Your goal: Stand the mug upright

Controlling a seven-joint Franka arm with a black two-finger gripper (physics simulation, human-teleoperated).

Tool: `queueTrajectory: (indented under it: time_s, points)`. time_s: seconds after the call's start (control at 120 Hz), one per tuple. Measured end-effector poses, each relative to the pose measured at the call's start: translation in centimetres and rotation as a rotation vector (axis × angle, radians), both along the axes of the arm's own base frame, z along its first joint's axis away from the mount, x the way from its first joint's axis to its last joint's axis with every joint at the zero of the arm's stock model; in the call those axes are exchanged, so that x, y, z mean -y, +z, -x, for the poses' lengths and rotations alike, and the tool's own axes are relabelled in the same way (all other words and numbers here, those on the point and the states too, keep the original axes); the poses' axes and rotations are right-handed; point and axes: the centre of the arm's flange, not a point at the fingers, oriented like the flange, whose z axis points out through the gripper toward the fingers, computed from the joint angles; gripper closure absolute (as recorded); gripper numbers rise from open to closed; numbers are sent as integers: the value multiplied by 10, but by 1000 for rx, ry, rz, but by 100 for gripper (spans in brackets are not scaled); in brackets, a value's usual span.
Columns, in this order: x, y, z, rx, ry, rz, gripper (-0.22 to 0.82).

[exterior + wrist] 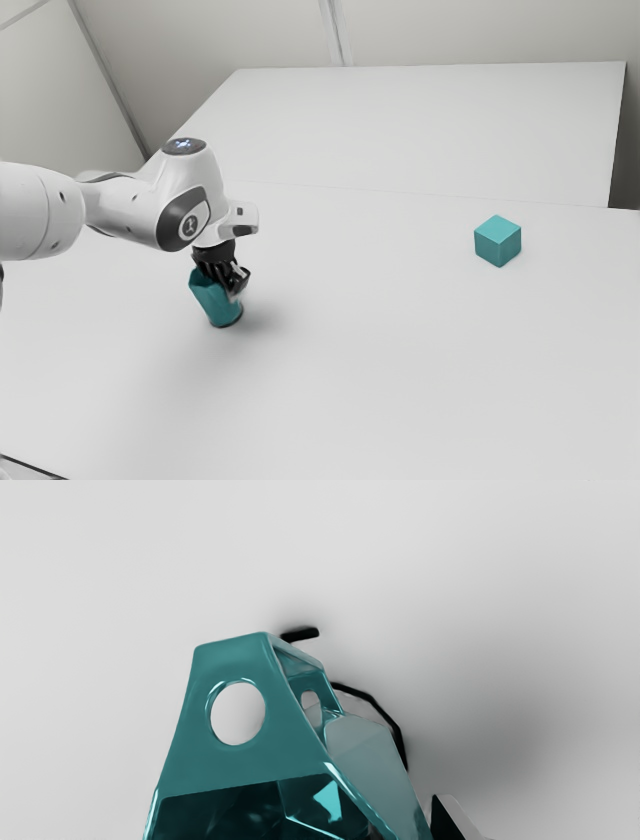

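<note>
The mug (212, 300) is mouth-up at my gripper (232, 286), seemingly leaning toward the exterior view's left, and since I can't tell whether I'm gripping it, I'd want its base sitting flat on the table (380, 350) before any release.

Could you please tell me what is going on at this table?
A robot arm has its black gripper down at the upper part of a teal mug, and the job is to set that mug upright. Right now the mug is tilted, its open end leaning toward the exterior view's left, so it isn't upright yet. A teal cube sits apart on the table, toward the exterior view's right.
</note>
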Motion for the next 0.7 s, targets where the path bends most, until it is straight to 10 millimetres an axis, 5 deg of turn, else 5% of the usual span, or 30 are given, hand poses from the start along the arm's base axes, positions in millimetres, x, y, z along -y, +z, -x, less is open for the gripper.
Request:
queueTrajectory:
  time_s: [0.133, 0.267, 0.533, 0.7]
  points:
    - [0, 2, -1, 6, 13, 5, 35]
    - [-1, 9, -2, 17, 14, -1, 19]
    - [-3, 49, 1, 81, 17, 18, 5]
    - [-9, 107, -10, 144, 35, 28, 2]
